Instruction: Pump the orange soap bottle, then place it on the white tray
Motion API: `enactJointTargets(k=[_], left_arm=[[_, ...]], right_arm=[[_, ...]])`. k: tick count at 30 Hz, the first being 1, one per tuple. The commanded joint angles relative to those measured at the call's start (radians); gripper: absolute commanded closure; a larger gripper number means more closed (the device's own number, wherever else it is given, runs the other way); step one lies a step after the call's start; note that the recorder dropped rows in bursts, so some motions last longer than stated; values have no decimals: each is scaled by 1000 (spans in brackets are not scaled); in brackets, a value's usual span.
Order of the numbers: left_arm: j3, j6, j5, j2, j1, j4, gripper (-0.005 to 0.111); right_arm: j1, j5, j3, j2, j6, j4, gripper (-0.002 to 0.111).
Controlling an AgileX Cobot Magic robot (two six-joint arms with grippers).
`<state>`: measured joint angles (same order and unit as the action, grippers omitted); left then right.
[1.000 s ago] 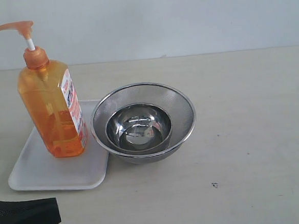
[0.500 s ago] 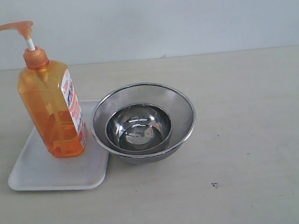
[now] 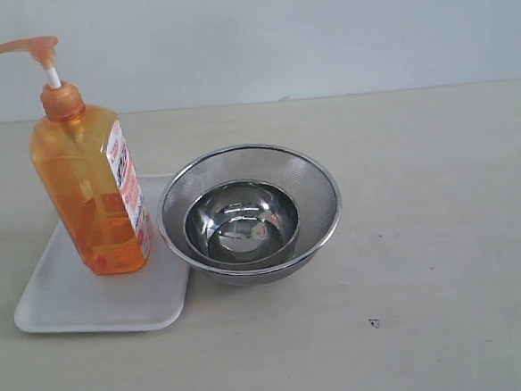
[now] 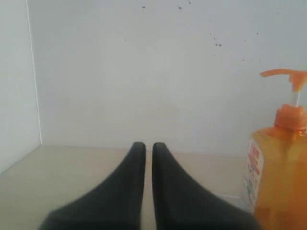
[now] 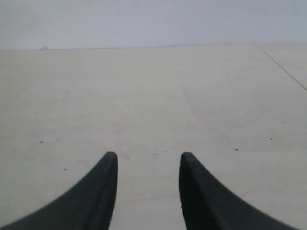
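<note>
So the dark bit of arm that was poking in at the 7 o'clock corner of the exterior view a second ago is gone now. The orange soap bottle [image 3: 96, 202] stands upright on the white tray [image 3: 71, 303], around 9 o'clock from the steel bowl [image 3: 314, 187]. The left gripper [image 4: 149, 146] is clenched on nothing with the bottle nearby but untouched, and the right gripper [image 5: 148, 160] has its jaws parted, empty, over the table [image 5: 144, 96], so I'd say the placing is done and the arms are just clearing out.
</note>
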<state>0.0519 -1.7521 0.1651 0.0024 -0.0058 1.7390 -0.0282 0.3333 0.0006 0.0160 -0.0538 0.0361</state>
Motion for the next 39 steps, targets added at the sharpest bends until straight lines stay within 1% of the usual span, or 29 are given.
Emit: enactJointTargets(k=[1, 2, 4, 7, 12, 13, 15, 16, 17, 20, 22, 23, 25, 28, 30, 32, 36, 39], left_arm=[[5, 54, -130, -2, -5, 5, 102], [5, 54, -201, -2, -5, 5, 102], [3, 54, -300, -2, -5, 5, 102], [3, 63, -348, -2, -5, 5, 102], [-10, 88, -354, -2, -5, 5, 102], [-10, 186, -357, -2, -5, -146, 102], [-10, 486, -352, -2, -5, -433, 102], [-13, 663, -333, -2, -5, -538, 102], [-26, 964, -291, -2, -5, -768, 102], [-52, 1302, -229, -2, -5, -1114, 102], [-52, 1481, -201, -2, -5, -1286, 102], [-52, 1551, -219, -2, -5, -1366, 102], [-52, 1644, -219, -2, -5, -1452, 102], [-52, 1693, -223, -2, -5, -1553, 102], [-52, 1717, -238, -2, -5, -1593, 102], [-52, 1765, -282, -2, -5, -1671, 102], [-52, 1919, -367, -2, -5, -1821, 102], [-52, 2010, -415, -2, -5, -1893, 102]], right_arm=[[-2, -7, -1, -4, 4, 0, 70], [-2, -7, -1, -4, 4, 0, 70], [-2, -7, -1, -4, 4, 0, 70], [-2, -7, -1, -4, 4, 0, 70], [-2, -7, -1, -4, 4, 0, 70], [-2, -7, -1, -4, 4, 0, 70], [-2, -7, -1, -4, 4, 0, 70], [-2, -7, -1, -4, 4, 0, 70], [-2, -7, -1, -4, 4, 0, 70], [-2, -7, -1, -4, 4, 0, 70], [-2, -7, -1, -4, 4, 0, 70], [-2, -7, -1, -4, 4, 0, 70], [-2, -7, -1, -4, 4, 0, 70], [-2, -7, -1, -4, 4, 0, 70], [-2, -7, -1, -4, 4, 0, 70], [-2, -7, -1, -4, 4, 0, 70], [-2, -7, -1, -4, 4, 0, 70], [-2, -7, -1, -4, 4, 0, 70]])
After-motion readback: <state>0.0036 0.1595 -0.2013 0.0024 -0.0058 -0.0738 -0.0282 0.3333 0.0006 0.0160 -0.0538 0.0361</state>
